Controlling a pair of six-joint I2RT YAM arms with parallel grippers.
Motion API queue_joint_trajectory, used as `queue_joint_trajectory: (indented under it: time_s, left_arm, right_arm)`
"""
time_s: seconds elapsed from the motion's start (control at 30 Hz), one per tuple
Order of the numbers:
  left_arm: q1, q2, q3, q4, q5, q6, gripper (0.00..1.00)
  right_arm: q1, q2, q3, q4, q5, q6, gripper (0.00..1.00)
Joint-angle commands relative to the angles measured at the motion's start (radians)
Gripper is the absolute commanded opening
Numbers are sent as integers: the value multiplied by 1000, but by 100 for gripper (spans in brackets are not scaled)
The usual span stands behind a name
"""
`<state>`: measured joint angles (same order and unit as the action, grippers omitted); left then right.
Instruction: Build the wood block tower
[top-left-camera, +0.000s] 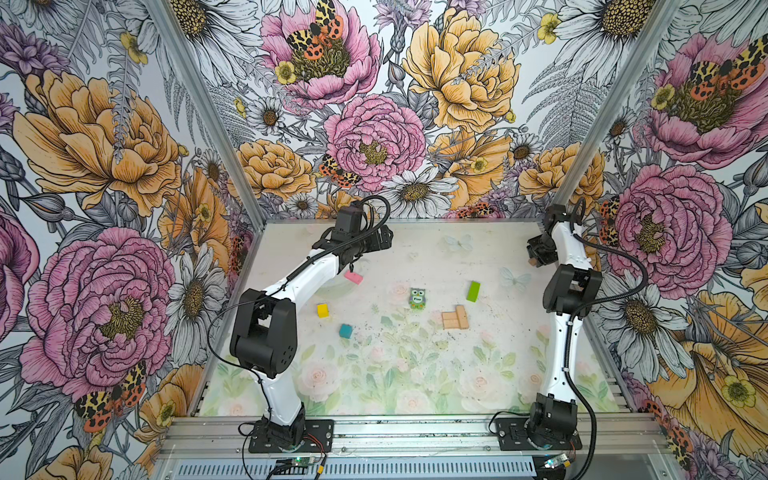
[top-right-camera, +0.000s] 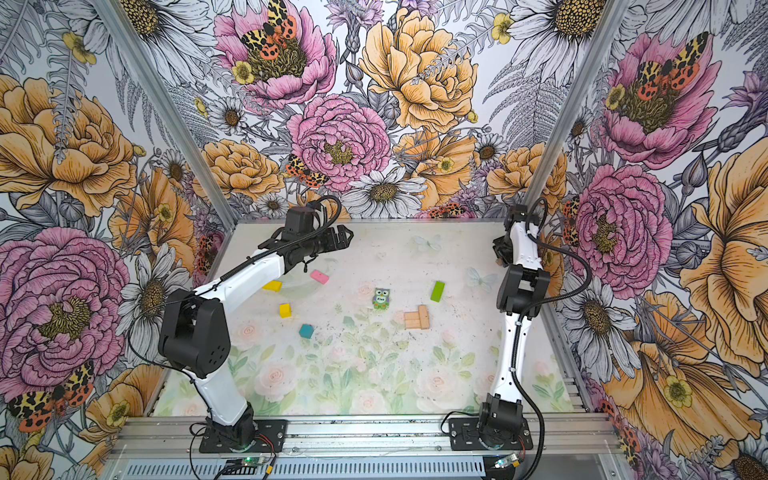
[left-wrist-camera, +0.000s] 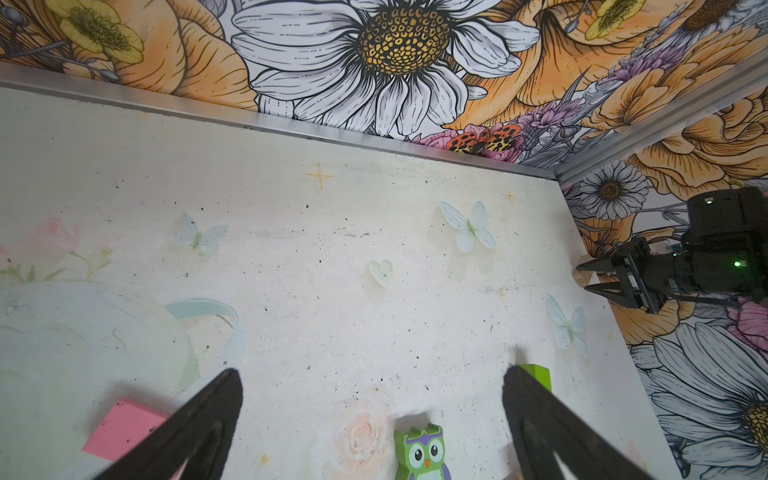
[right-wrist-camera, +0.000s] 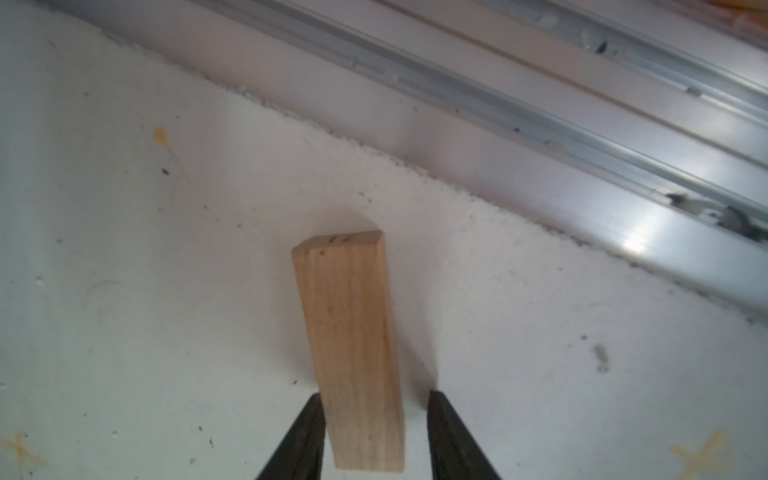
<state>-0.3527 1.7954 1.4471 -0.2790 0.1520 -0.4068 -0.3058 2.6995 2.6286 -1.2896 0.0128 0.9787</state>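
Tan, straight-grained wooden bar (right-wrist-camera: 349, 353) lay on the speckled mat (right-wrist-camera: 124, 291) at its two o'clock edge. The right gripper (right-wrist-camera: 374, 395) had its jaws apart astride it, one finger touching. The left gripper (left-wrist-camera: 372, 374) gaped wide. Squared tan bars (top-left-camera: 455, 319) sat flush at four o'clock of the owl block (top-left-camera: 417, 298).

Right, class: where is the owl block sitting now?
In both top views the owl block sits near the middle of the table, left of the lime-green bar and up-left of the tan bars.

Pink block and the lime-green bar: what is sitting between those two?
The owl-printed piece stands roughly midway between the pink block and the lime-green bar, slightly nearer the camera; both top views show it.
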Motion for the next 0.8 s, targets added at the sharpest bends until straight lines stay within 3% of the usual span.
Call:
queue_joint_trajectory:
  time_s: [0.0,0.07,0.4,0.77]
  left_arm:
    - [11,15,5,30,27,-10,99]
    - [10,15,9,29,29,-10,99]
    - [5,14,29,20,49,2,99]
    - [-12,-70,-7,-10,51,45,99]
  right_arm:
    - [-9,33,24,6,-8,0,32]
    - [-9,28,18,6,-11,-8,26]
    - [-3,-76,-106,7,4,-96,17]
    - [44,-261,-306,26,39,-215,13]
